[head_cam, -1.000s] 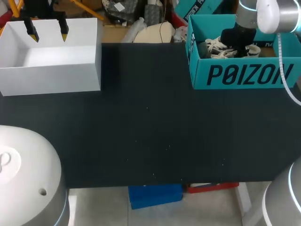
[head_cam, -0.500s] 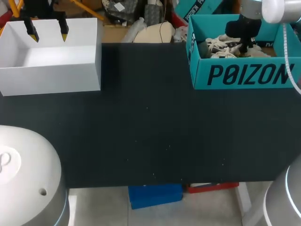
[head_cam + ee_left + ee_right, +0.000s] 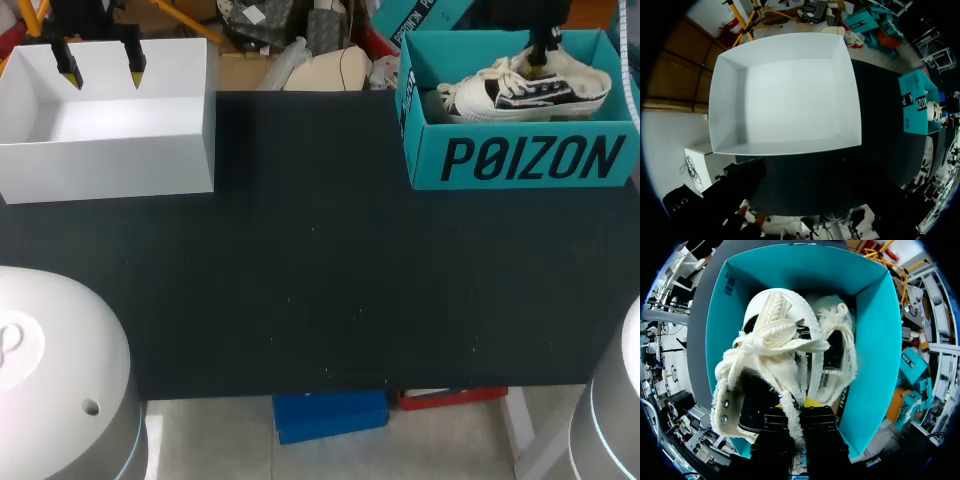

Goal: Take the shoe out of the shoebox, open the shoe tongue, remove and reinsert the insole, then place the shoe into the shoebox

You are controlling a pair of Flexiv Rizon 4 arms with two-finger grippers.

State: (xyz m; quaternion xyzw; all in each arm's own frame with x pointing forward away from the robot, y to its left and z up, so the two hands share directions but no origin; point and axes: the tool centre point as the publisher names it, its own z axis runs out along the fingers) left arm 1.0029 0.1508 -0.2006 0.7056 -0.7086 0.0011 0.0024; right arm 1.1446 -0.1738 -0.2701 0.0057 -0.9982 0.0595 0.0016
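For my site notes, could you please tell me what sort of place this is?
Probably a robot test bench rather than a shop: a black table, my right gripper holding a shoe over the teal shoebox, and my left gripper open above a white box.

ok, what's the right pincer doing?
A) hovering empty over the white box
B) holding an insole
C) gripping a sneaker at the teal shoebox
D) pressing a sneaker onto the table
C: the right pincer is shut on the collar of a sneaker, over the teal shoebox.
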